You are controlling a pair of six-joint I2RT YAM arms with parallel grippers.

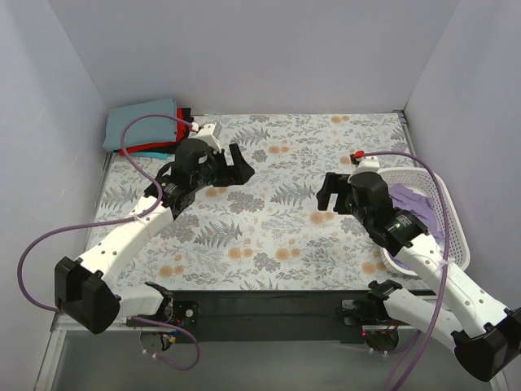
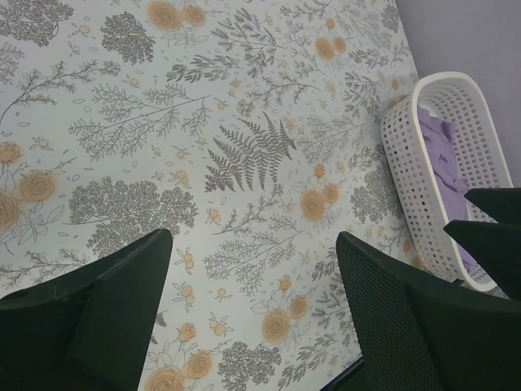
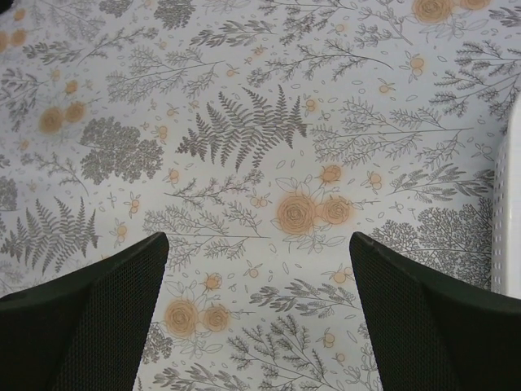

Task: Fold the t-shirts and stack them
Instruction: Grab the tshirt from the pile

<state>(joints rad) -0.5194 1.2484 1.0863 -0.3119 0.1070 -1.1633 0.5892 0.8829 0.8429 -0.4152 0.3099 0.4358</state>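
Observation:
A folded stack of t-shirts lies at the table's far left corner, with a teal one (image 1: 142, 122) on top, a red one (image 1: 155, 149) under it and a black edge (image 1: 186, 114) behind. A lavender t-shirt (image 1: 413, 200) (image 2: 440, 143) lies crumpled in the white mesh basket (image 1: 444, 213) (image 2: 404, 163) at the right. My left gripper (image 1: 237, 168) (image 2: 254, 240) hovers open over bare floral tablecloth, just right of the stack. My right gripper (image 1: 326, 198) (image 3: 256, 240) is open too, over the cloth left of the basket. Neither holds anything.
The floral tablecloth (image 1: 269, 228) covers the table between grey walls. The basket's rim (image 3: 510, 220) shows at the right edge of the right wrist view. Purple cables (image 1: 146, 122) loop from both arms. The right arm's dark fingers (image 2: 491, 221) appear beside the basket in the left wrist view.

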